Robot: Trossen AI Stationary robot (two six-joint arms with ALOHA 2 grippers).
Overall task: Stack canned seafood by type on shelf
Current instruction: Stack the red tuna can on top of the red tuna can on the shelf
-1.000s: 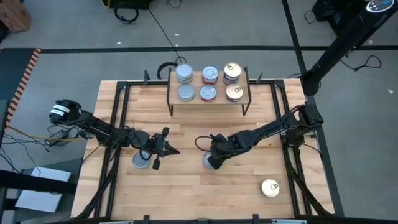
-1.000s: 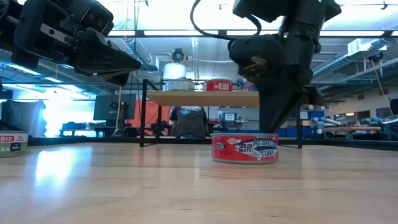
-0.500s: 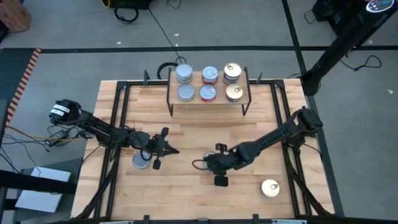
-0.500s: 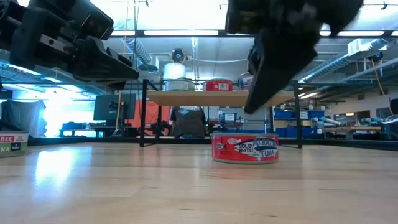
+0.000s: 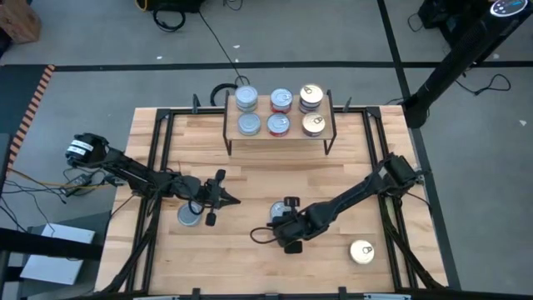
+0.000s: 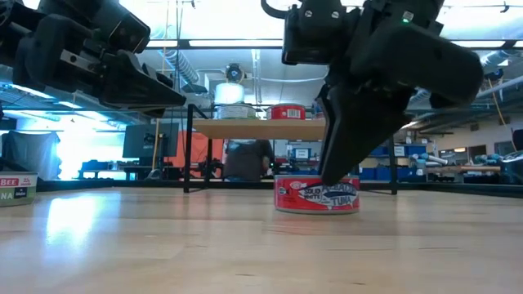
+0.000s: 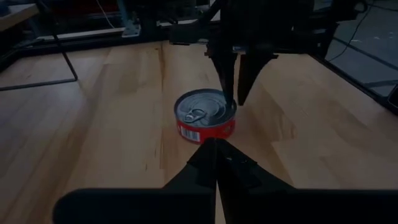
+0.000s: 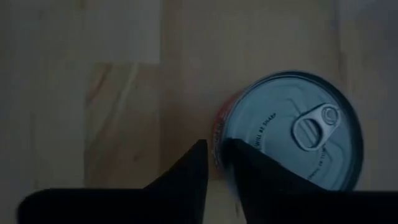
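A red-labelled tin point(image 5: 277, 211) with a silver pull-tab top stands flat on the table's middle. My right gripper point(image 5: 289, 227) points down at its near edge, its fingers a narrow gap apart point(image 8: 214, 155). The low view shows that tin point(image 6: 317, 198) under the right fingers. My left gripper point(image 5: 223, 198) hovers shut to the tin's left, above the table point(image 7: 216, 142). Beside the left arm lies a silver-topped tin point(image 5: 190, 216). A gold tin point(image 5: 361, 252) lies near the right near corner. The shelf point(image 5: 263, 133) at the far side carries several tins in three types. My right gripper comes from above, pointing down, and one fingertip point(image 8: 233, 152) lies over the rim of the red tin's top point(image 8: 249, 134), at its near edge. The other finger point(image 8: 196, 158) stands just outside the tin's wall. Whether they press on it I cannot tell. The tin rests flat on the table.
Black metal rails point(image 5: 158, 167) frame the wooden tabletop on all sides. Bare wood lies between the shelf legs and the red tin. Shelf legs point(image 6: 188, 151) and a person far behind show in the low view.
My right gripper swung away from the red tin toward the near edge, turning as it went, then came back down onto the tin's near rim. The tin slid slightly toward the table's left.
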